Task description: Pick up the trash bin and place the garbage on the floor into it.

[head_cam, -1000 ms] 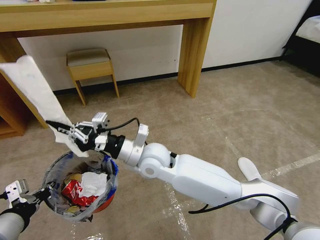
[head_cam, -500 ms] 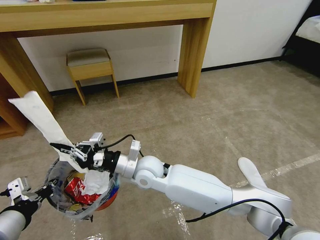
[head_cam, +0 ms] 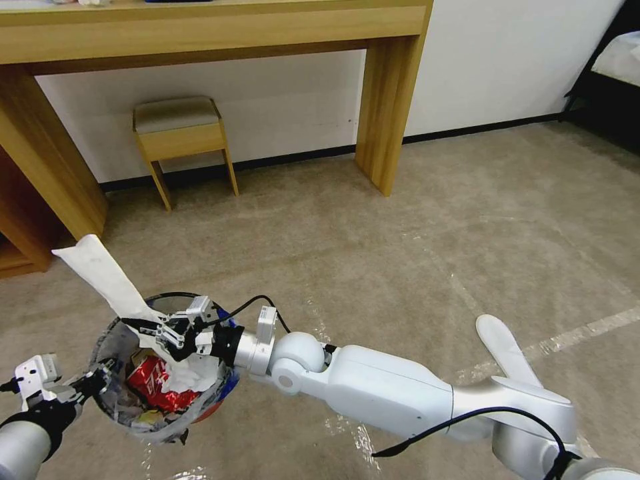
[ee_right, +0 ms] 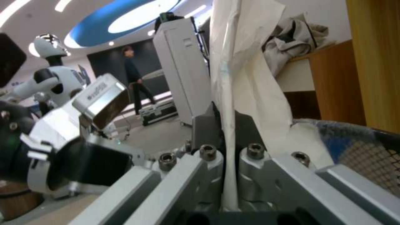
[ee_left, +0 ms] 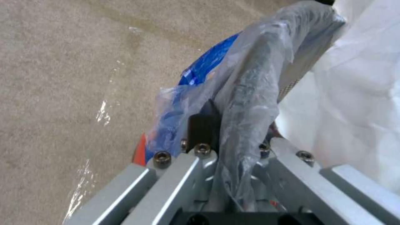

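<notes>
The trash bin [head_cam: 117, 407], its clear bag printed blue, hangs just above the floor [head_cam: 413, 220] at the lower left. My left gripper [head_cam: 90, 387] is shut on its bagged rim [ee_left: 254, 81], and the left gripper [ee_left: 231, 118] pinches the plastic. My right gripper [head_cam: 148, 328] sits over the bin's mouth, shut on a flat white slipper [head_cam: 100, 273] that sticks up and to the left; its lower end dips into the bin. The slipper [ee_right: 237, 72] stands between the shut fingers of the right gripper [ee_right: 227, 131]. A crushed red can [head_cam: 152, 388] and white tissue [head_cam: 193, 373] lie inside. A white slipper [head_cam: 500, 340] lies on the carpet by my right elbow.
A wooden desk leg [head_cam: 387, 113] and a small stool [head_cam: 179, 137] stand against the back wall. A bed corner [head_cam: 617, 60] shows at the far right. Shiny tape lines [head_cam: 587, 330] cross the open carpet on the right.
My right gripper has come down and toward me with the slipper, from above the bin to its mouth, so the slipper's lower end now enters the bin. The left gripper and bin hold still.
</notes>
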Robot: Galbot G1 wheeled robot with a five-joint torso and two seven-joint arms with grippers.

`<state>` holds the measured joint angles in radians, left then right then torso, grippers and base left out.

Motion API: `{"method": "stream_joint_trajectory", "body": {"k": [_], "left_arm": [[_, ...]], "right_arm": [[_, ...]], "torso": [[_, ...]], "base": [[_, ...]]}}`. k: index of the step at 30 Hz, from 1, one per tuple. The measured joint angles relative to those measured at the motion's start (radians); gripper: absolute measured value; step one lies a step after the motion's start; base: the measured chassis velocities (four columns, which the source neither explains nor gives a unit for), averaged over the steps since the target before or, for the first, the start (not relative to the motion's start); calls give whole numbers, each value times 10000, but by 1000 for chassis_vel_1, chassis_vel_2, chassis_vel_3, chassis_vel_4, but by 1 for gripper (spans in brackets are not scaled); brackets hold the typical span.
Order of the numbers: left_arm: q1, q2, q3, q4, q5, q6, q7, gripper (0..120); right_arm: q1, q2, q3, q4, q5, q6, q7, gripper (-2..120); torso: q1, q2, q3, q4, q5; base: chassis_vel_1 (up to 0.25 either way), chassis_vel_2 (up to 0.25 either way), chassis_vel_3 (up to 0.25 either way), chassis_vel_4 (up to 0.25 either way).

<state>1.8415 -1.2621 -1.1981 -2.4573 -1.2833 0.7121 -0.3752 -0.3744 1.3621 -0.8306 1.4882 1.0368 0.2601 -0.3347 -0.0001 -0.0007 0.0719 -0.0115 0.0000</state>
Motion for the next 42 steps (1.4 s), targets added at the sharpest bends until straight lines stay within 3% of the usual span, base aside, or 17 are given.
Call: {"method": "stream_joint_trajectory", "body": {"k": [17,42], "left_arm": [[52,-38,-61,-46,-17,3,-9,1],[-105,51,-57,103,-98,-27,2,1]], "right_arm": [[-94,285,-314,-839,-115,379,-420,0],[-198,-301,-163,457,-150,71,148,0]], "torso": [[0,0,0,0,0],[0,0,0,0,0]], "base": [[0,0,0,0],[0,0,0,0]]}}
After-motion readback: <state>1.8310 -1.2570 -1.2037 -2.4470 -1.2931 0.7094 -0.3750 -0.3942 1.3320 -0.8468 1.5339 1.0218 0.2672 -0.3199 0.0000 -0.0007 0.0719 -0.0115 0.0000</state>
